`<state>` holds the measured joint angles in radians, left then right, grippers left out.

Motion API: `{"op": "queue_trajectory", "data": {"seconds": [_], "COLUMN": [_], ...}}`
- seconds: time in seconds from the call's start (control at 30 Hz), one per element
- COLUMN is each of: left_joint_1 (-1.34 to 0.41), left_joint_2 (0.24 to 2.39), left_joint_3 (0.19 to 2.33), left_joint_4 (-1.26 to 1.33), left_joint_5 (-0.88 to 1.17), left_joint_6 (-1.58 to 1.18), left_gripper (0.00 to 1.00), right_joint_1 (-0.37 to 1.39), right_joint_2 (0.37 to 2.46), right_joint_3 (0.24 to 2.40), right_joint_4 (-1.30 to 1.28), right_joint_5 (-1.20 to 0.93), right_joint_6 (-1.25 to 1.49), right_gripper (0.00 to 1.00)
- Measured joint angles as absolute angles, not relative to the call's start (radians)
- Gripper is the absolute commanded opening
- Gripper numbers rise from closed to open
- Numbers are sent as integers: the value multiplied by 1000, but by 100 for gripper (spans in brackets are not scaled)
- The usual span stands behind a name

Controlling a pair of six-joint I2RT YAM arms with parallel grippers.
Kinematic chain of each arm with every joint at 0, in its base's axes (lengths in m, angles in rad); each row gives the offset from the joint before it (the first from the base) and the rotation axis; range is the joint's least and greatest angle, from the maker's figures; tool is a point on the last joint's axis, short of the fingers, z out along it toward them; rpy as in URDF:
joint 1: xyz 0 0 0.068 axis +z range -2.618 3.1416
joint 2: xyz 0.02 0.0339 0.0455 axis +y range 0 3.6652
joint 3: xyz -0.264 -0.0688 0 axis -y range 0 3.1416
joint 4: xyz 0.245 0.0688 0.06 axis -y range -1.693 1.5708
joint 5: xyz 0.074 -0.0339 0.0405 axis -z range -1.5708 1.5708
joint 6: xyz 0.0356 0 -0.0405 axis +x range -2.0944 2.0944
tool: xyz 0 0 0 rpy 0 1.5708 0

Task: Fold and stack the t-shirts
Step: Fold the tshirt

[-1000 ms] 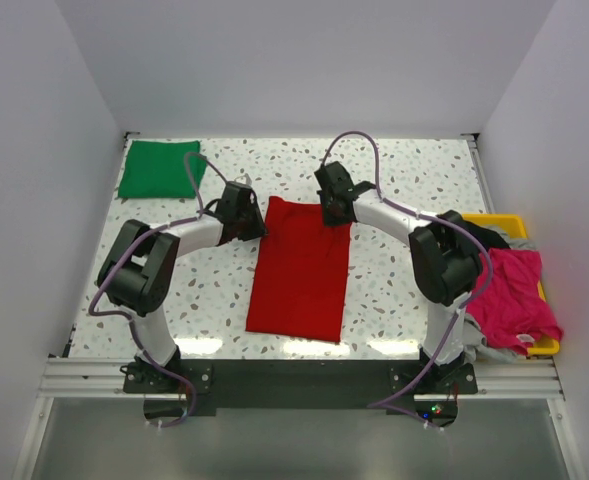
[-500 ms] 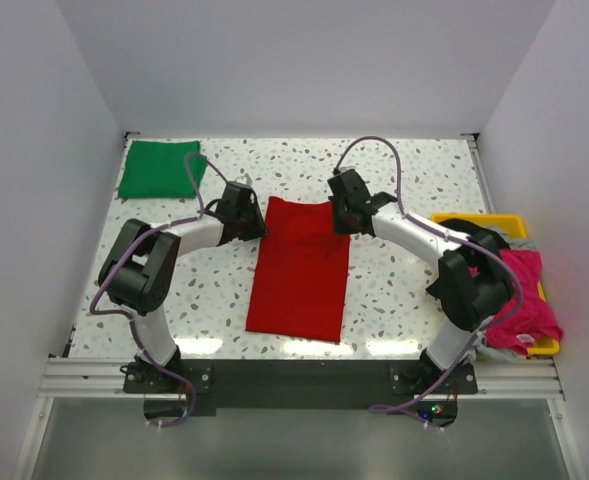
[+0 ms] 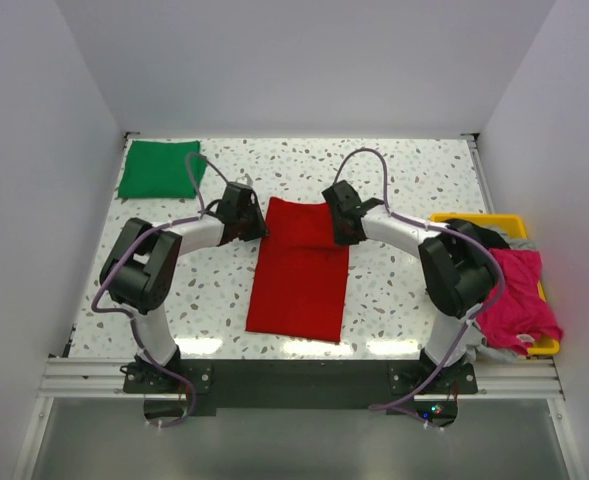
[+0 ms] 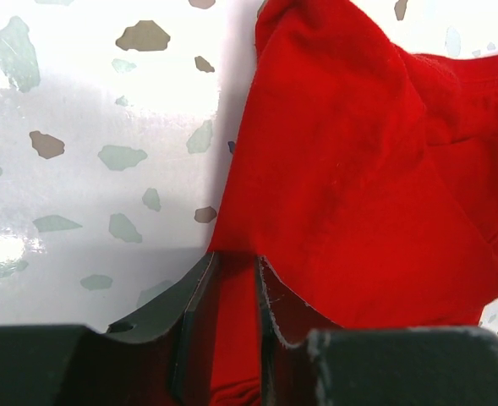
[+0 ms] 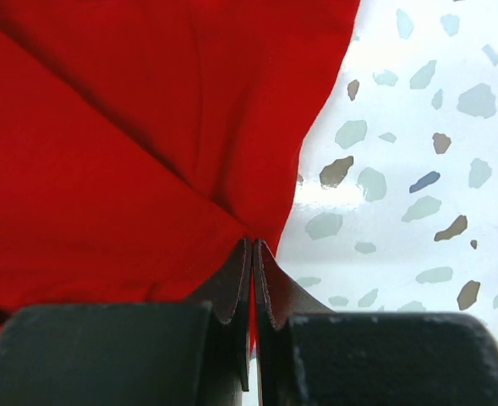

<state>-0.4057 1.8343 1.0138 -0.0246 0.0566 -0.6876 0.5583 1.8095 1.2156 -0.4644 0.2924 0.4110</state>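
1. While each hand pinches one of its side edges, short of the far corners, the red shirt lies flat on the desk as a long strip. Its long axis runs from the hands back toward the arm bases.
2. The left hand is narrowed onto a thin band of red cloth at the strip's left edge. The right hand is closed almost flat on the right edge, with cloth fanning out ahead and to its left.
3. The free hem is at the opposite end, behind both hands. Neither hand is nearer to it, since they sit level across the strip.
4. The next fold probably carries the far end back along that axis onto the hem, both hands travelling together to keep it square.
5. The green shirt, already folded, lies beyond and left of the left hand, well apart from it.
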Motion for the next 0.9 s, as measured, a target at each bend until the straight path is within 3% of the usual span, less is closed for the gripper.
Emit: {"op": "queue_trajectory", "data": {"seconds": [0.33,0.6,0.9], "left_joint_1": [-406,-406,-404], "left_joint_2": [1730,1493,1420], "left_joint_3": [997,844,706], "left_joint_4": [-44,-33,-28], "left_joint_5": [76,83,103], "left_joint_6": [-688,-708,-741], "left_gripper": [35,36,37], "right_joint_1": [556,534,457], "right_joint_2": [1879,1912,2018], "right_joint_3": [1247,1267,1407], "right_joint_4": [-478,-477,-472], "right_joint_5": [296,243,123], "right_joint_6": [411,412,418], "right_gripper": [15,15,15]}}
